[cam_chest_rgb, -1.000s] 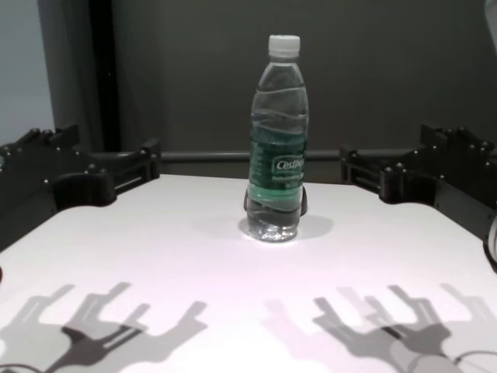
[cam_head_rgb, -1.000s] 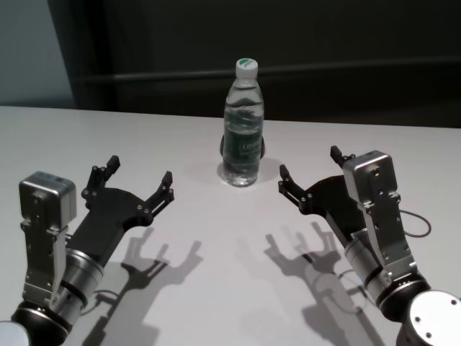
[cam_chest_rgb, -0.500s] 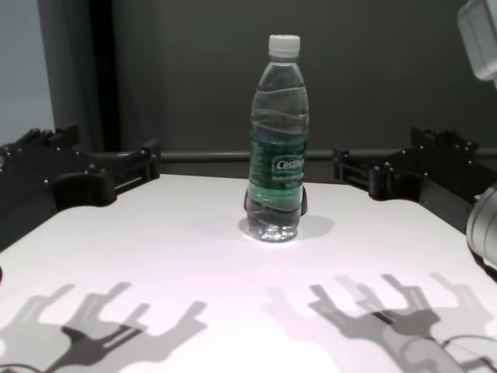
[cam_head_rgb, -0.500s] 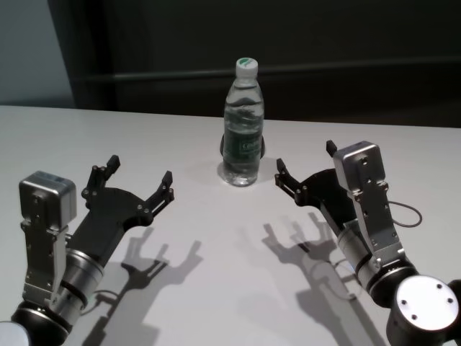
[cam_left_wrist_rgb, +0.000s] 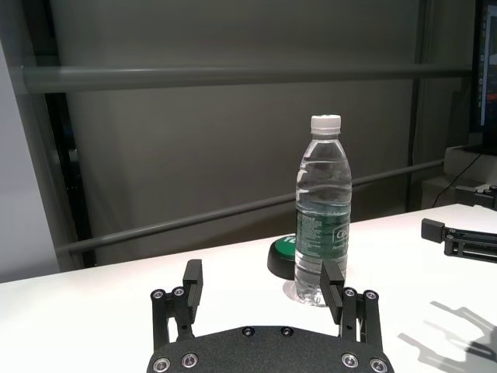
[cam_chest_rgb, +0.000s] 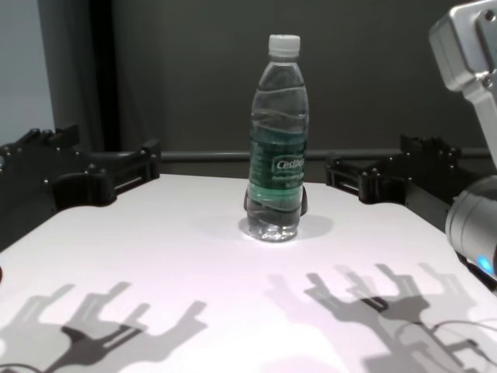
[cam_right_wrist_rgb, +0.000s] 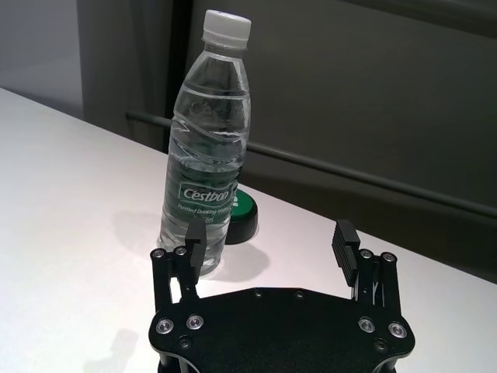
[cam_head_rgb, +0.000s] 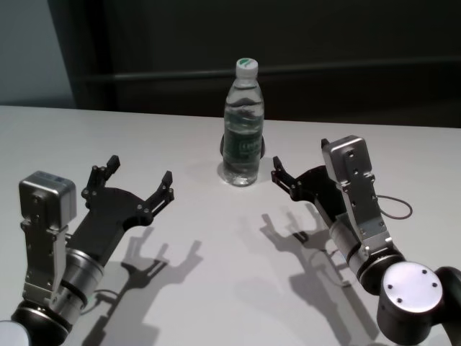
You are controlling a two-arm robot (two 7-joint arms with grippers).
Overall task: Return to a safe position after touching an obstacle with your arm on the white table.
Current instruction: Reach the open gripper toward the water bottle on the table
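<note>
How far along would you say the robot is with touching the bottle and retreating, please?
Nothing looks done: the tall clear plastic water bottle stands upright, untouched, on the white table. In hand: the open right end effector is beside it. The left end effector is open. Contact and retreat remain.

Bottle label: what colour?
Dark green with white lettering on the bottle; clearest in the right wrist view.

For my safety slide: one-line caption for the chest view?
Upright water bottle on the white table, flanked by the open left gripper and open right gripper.
</note>
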